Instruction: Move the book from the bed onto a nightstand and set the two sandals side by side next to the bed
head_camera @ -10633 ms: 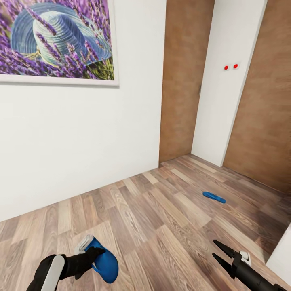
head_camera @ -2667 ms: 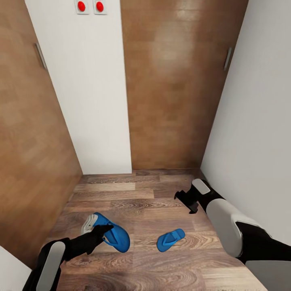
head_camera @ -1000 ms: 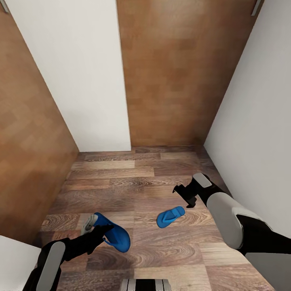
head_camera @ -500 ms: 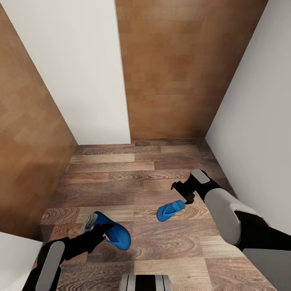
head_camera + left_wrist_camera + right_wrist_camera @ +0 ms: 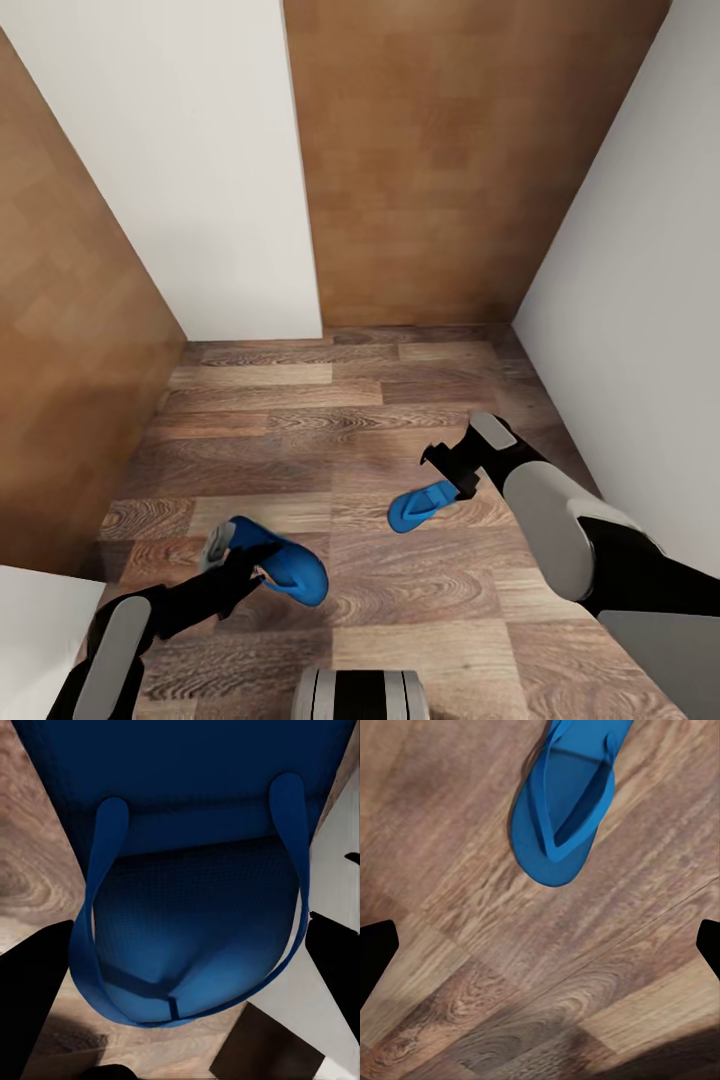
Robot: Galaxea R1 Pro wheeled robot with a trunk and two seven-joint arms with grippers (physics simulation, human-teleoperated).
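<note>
My left gripper is shut on one blue sandal, held well above the wood floor; in the left wrist view its sole and straps sit between my dark fingertips. The other blue sandal lies flat on the floor. My right gripper hovers open over that sandal's far end. In the right wrist view the sandal lies ahead of the gripper, whose spread fingertips have only floor between them. The bed, book and nightstands are out of view.
I face a narrow alcove with a white wall panel, a wooden door straight ahead, a wooden panel on the left and a white wall close on the right. A white corner sits at lower left, beside my left arm.
The head view has tilted down and the alcove has drawn nearer. My right gripper now sits closer over the floor sandal. The left gripper still holds its sandal.
</note>
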